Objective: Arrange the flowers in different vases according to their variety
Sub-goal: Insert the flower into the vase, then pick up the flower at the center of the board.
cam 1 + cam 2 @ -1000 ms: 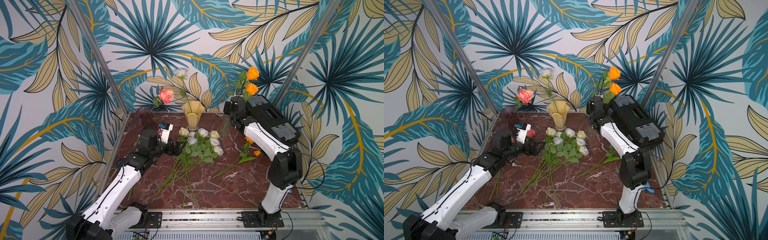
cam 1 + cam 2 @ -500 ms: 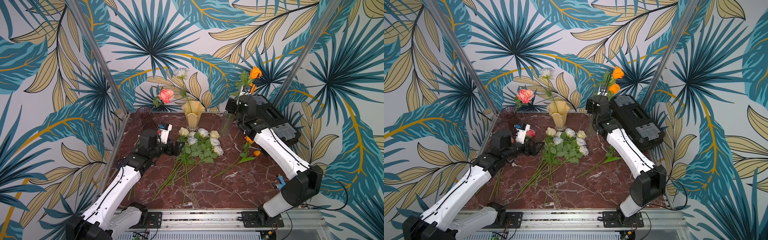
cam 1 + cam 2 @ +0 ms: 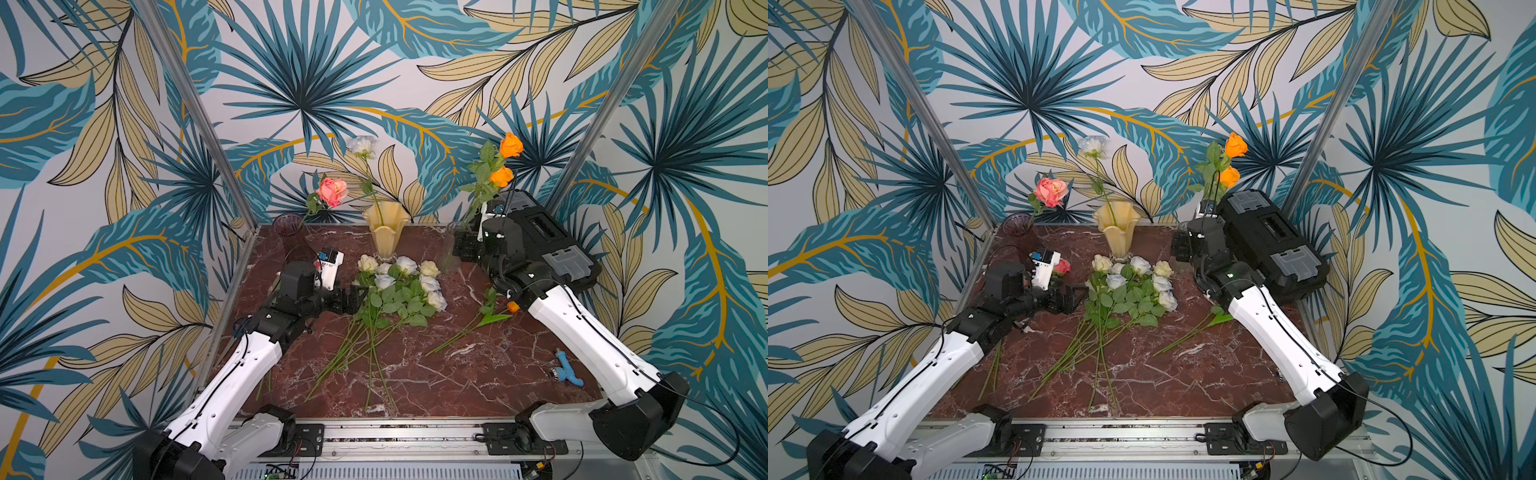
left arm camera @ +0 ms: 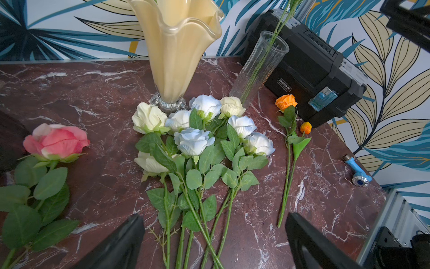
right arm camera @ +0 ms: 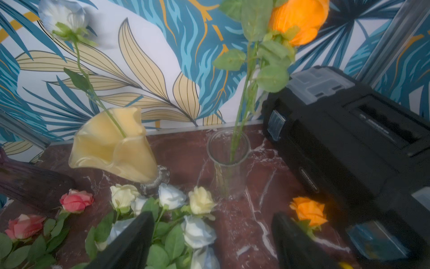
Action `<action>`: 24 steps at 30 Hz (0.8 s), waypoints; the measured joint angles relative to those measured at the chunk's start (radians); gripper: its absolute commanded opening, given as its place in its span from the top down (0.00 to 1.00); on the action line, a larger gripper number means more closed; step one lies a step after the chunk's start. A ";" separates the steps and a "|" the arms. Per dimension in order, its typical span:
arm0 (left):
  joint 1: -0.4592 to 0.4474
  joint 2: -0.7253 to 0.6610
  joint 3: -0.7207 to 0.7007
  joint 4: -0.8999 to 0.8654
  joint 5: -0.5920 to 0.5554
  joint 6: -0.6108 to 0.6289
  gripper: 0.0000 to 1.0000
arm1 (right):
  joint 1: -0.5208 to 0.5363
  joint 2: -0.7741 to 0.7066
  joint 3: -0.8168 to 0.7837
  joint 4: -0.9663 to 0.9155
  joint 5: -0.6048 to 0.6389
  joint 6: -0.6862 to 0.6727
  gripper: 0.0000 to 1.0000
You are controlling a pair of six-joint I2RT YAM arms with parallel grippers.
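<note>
**A:** What is lying nearest the front edge of the counter (image 3: 436, 374)?

**B:** The green stems of the white roses (image 3: 399, 282) are fanning out toward it. Their heads are resting in a bunch at the middle. A small blue tool (image 3: 567, 371) is lying by the right edge, toward the front.

**A:** And the left gripper (image 3: 360, 300)?

**B:** It is hovering just beside the bunch's leaves on the left side. Its fingers (image 4: 130, 237) are standing spread wide, pinching nothing. Two loose pink roses (image 5: 76, 200) are lying near the left edge.

**A:** What is sitting on the right side?

**B:** A loose orange rose (image 4: 285, 102) and an orange bud (image 4: 305, 127) are lying there, stems pointing toward the front. The right arm is partly hiding them in both top views.

**A:** The right gripper (image 5: 213, 216)?

**B:** It is hanging near the clear vase (image 3: 451, 245) and facing it, fingers spread, gripping nothing.

**A:** And along the back edge?

**B:** Three vases are standing upright.
- The purple vase (image 3: 293, 237), at the back left corner, is holding a pink rose (image 3: 332, 191).
- The yellow vase (image 3: 385, 232), at the middle, is holding one pale rose (image 3: 361, 145).
- The clear vase is holding two tall orange roses (image 3: 510, 145).

A black toolbox (image 3: 552, 245) is sitting at the back right corner.
</note>
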 measured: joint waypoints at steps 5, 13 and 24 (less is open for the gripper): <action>0.000 0.000 0.000 -0.005 -0.001 0.008 0.00 | 0.001 -0.085 -0.079 -0.092 -0.026 0.056 0.16; 0.000 0.000 -0.010 -0.034 -0.007 0.018 0.00 | 0.018 -0.134 -0.158 -0.188 -0.100 0.151 0.16; 0.001 0.005 -0.011 -0.045 -0.010 0.022 0.00 | 0.019 -0.030 -0.239 -0.286 -0.215 0.331 0.18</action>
